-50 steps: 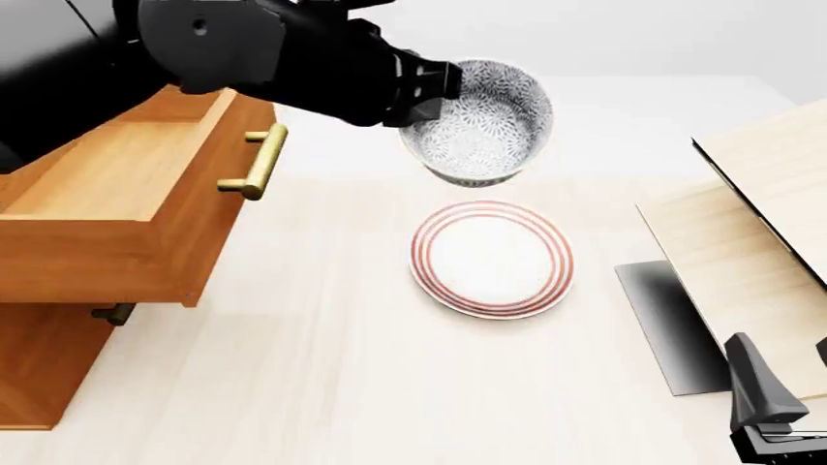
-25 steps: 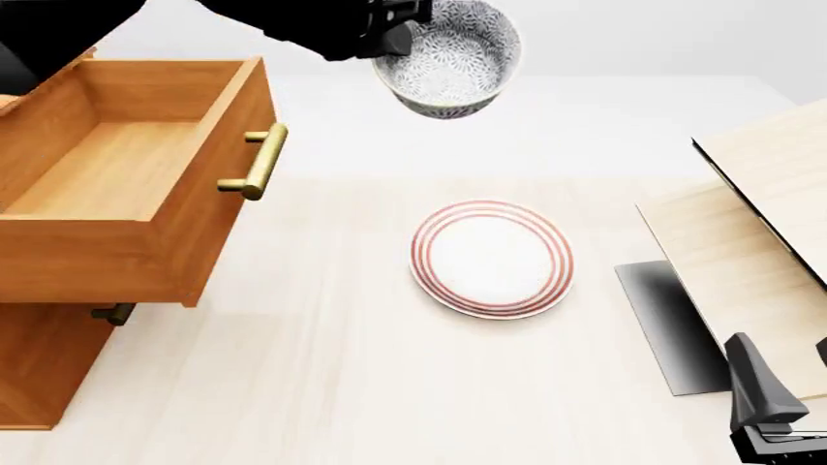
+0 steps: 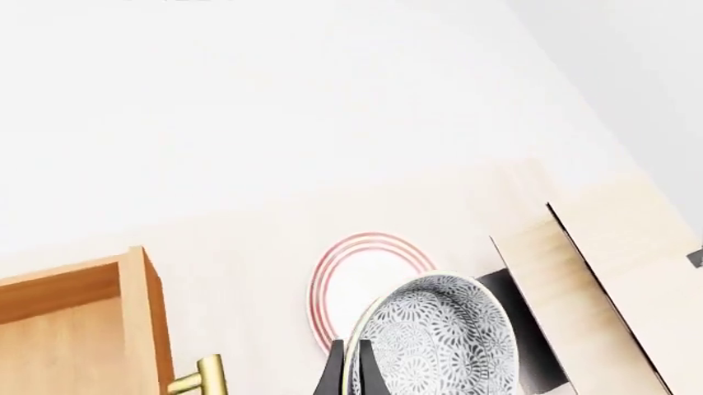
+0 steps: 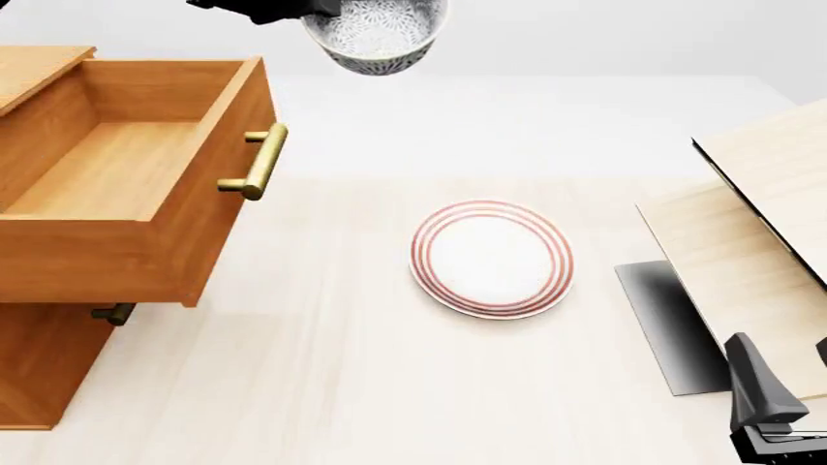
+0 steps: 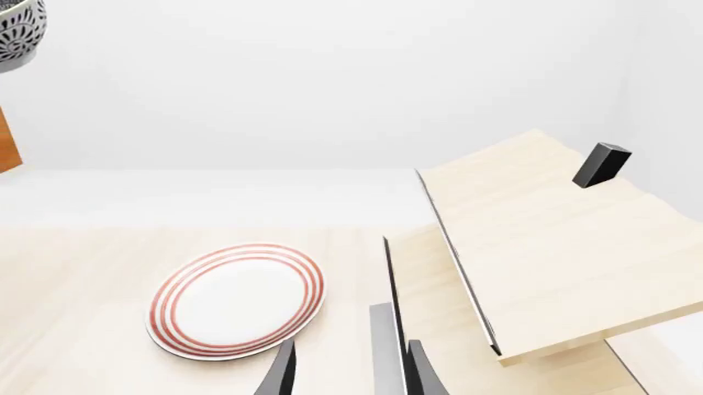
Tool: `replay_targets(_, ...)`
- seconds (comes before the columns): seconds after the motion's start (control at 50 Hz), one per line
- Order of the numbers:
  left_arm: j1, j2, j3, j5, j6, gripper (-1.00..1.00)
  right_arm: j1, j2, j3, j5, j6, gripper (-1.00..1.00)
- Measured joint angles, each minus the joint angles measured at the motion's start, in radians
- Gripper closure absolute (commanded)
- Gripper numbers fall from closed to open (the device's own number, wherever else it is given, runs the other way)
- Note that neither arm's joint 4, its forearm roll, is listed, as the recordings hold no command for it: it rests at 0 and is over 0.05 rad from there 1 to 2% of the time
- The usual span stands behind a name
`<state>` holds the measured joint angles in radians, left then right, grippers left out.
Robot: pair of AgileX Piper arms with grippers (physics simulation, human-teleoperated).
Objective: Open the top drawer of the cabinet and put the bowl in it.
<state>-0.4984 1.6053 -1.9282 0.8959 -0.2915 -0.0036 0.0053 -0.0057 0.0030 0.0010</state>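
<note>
The speckled grey-blue bowl (image 4: 378,34) hangs high above the table, just right of the top drawer's front. My left gripper (image 3: 349,347) is shut on its rim, one finger inside and one outside; in the front view only a dark bit of that gripper (image 4: 274,8) shows at the top edge. The top drawer (image 4: 123,170) of the orange-brown cabinet (image 4: 39,373) is pulled out and empty, its brass handle (image 4: 259,163) facing right. My right gripper (image 5: 349,350) is open and low at the near right (image 4: 769,412), holding nothing.
A flat white plate with red rings (image 4: 491,259) lies mid-table. A pale light-wood structure (image 4: 762,223) with a dark grey base (image 4: 665,325) stands at the right. A lower drawer's handle (image 4: 114,314) peeks out beneath the open drawer.
The left arm has carried the bowl up and to the left, from above the plate toward the open drawer, and has mostly left the front view. The right arm stayed put.
</note>
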Motion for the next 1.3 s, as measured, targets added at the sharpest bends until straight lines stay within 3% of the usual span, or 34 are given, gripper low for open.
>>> replay_targets(0.4, 0.133, -0.123, 0.088, -0.002, -0.043, 1.0, 0.0, 0.0, 0.0, 0.0, 0.0, -1.0)
replay_targets(1.3, 0.399, -0.424, 0.41, -0.074, -0.201, 1.0, 0.0, 0.0, 0.0, 0.0, 0.0, -1.0)
